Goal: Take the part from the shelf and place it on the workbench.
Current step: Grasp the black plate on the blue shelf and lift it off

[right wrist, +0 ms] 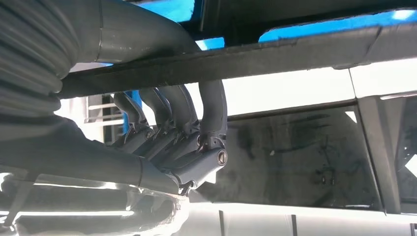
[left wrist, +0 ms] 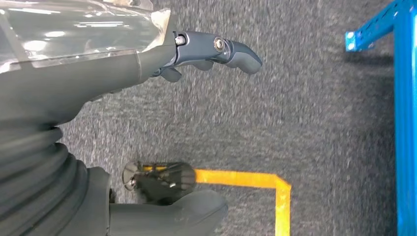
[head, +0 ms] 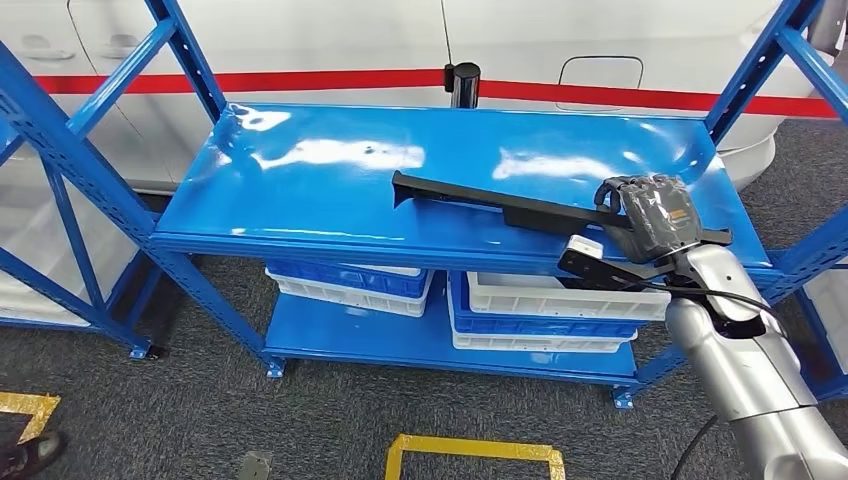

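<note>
Part (head: 520,208), a long black bar w/ a flared end, is lying across the top level of the blue shelf (head: 300,190), running diagonally toward the shelf's right front edge. Right hand (head: 655,215) is wrapping the bar near its right end; in the right wrist view its fingers (right wrist: 187,113) are curling around the bar, gripping it. Left hand (left wrist: 147,128) is hanging over grey carpet by a yellow floor line (left wrist: 246,179), fingers apart, holding nothing. White and blue bins (head: 545,310) are sitting on the lower level.
</note>
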Available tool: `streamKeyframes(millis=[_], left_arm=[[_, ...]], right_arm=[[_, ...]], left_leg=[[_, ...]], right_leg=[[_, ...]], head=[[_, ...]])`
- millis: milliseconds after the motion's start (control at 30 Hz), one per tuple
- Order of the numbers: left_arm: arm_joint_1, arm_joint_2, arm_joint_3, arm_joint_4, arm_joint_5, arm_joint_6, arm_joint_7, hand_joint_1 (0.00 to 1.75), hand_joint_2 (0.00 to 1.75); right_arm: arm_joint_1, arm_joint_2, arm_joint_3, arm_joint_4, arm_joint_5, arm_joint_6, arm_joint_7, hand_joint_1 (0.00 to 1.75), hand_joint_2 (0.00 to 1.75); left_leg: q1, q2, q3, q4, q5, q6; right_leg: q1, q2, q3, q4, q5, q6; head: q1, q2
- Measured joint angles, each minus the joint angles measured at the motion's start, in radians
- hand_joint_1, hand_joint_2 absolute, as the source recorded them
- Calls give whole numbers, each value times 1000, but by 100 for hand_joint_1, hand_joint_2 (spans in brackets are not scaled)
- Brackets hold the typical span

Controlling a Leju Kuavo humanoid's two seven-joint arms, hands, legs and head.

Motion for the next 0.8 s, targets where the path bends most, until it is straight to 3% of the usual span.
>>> streamKeyframes(millis=[67, 167, 233, 300, 333, 367, 400, 467, 500, 567, 633, 667, 700, 800], left_arm=[[-4, 5, -1, 0, 0, 1, 3, 0, 175], [-6, 3, -1, 0, 1, 0, 7, 0, 175], [-9, 1, 0, 0, 2, 0, 10, 0, 175], [-10, -1, 0, 0, 4, -1, 11, 0, 175], [-10, -3, 0, 0, 4, -2, 12, 0, 175], [-10, -5, 0, 0, 5, -4, 12, 0, 175], [-10, -7, 0, 0, 5, -5, 12, 0, 175], [-10, -8, 0, 0, 7, -7, 12, 0, 175], [-10, -6, 0, 0, 8, -8, 12, 0, 175], [-9, -4, 0, 0, 9, -9, 10, 0, 175], [-5, 1, 0, 1, 9, -8, 9, 0, 175], [-4, 3, 0, 1, 10, -7, 10, 0, 175], [-2, 4, 0, 1, 11, -7, 10, 0, 175], [-2, 4, 0, 2, 12, -7, 11, 0, 175]], right_arm=[[6, 0, -4, -2, 3, -3, 0, 152, 175], [19, 0, -9, -4, 8, -9, -2, 152, 175], [24, -3, -13, -4, 10, -12, -3, 152, 175], [24, -6, -16, -4, 11, -14, -3, 152, 175], [25, -6, -17, -4, 11, -15, -3, 152, 175], [26, -5, -18, -4, 11, -15, -4, 152, 175], [27, -5, -18, -4, 12, -15, -4, 152, 175], [26, -4, -18, -4, 12, -15, -4, 152, 175], [24, -2, -18, -4, 12, -15, -4, 152, 175], [26, 1, -19, -3, 14, -16, -6, 152, 175], [34, 7, -19, 1, 17, -18, -9, 152, 175], [38, 10, -18, 3, 18, -18, -10, 152, 175], [40, 13, -17, 6, 20, -18, -11, 152, 175], [38, 17, -17, 6, 21, -19, -13, 152, 175]], left_leg=[[-17, 5, 41, -71, 7, 23], [-20, 5, 41, -116, 55, 29], [-10, 7, 32, -152, 99, 31], [-2, 9, 1, -158, 130, 20], [3, 10, -19, -157, 144, 11], [10, 11, -41, -154, 159, 1], [18, 12, -63, -150, 172, -10], [35, 15, -114, -125, 195, -33], [40, 15, -140, -107, 203, -44], [39, 12, -177, -77, 218, -60], [34, 8, -190, -69, 232, -72], [35, 7, -197, -61, 222, -79], [36, 6, -205, -40, 193, -86], [38, 6, -243, 132, 28, -93]], right_leg=[[-7, -3, -6, -7, 18, 9], [-15, -4, -16, -15, 34, 22], [-12, 1, -41, 28, -18, 16], [-18, 5, -70, 140, -104, 15], [-24, 5, -77, 198, -127, 23], [-31, 5, -75, 239, -129, 38], [-38, 5, -60, 250, -111, 59], [-57, 5, 15, 179, -76, 104], [-56, 7, 63, 115, -89, 113], [-59, 12, 114, 32, -133, 99], [-70, 10, 102, 33, -136, 83], [-77, 7, 88, 41, -128, 79], [-77, 5, 73, 47, -118, 77], [-74, 4, 27, 49, -78, 69]], head=[[6, 0], [3, 0], [7, 0], [13, 0], [14, 0], [16, 0], [16, 0], [16, 0], [18, 0], [18, 0], [14, 0], [10, 0], [7, 0], [-3, 0]])
